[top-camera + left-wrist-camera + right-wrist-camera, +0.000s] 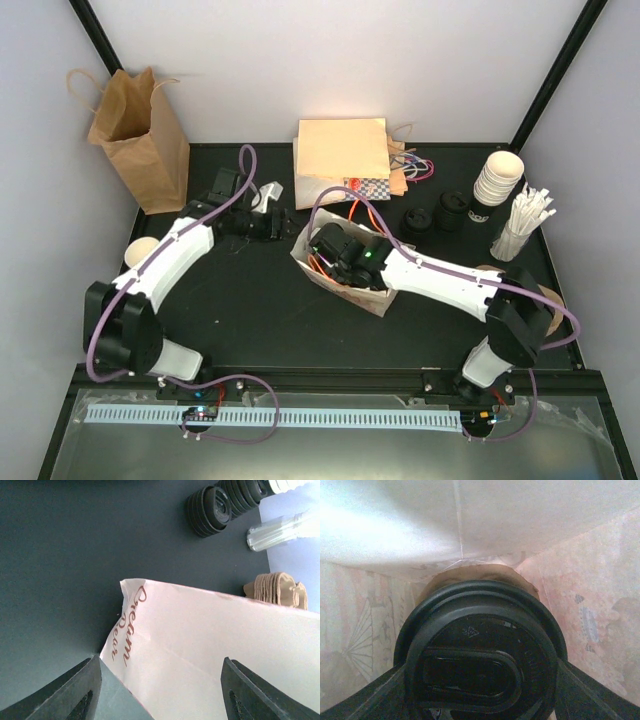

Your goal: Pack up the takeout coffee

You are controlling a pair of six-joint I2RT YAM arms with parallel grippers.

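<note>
The takeout coffee (480, 655) shows its round black lid, deep inside a white paper bag (368, 298). My right gripper (480, 692) is shut on it, with a finger pressed against each side of the lid. From above, the right gripper (337, 250) reaches into the bag's mouth and hides the cup. My left gripper (283, 224) stands open just left of the bag. In the left wrist view its fingers (87, 692) are spread wide before the bag's printed wall (200, 645), holding nothing.
A brown paper bag (140, 135) stands at the back left, and flat tan bags (340, 150) lie at the back middle. Stacks of black lids (440, 215), stacked cream cups (497, 180), a holder of stirrers (520, 225) and brown sleeves (277, 587) are at the right.
</note>
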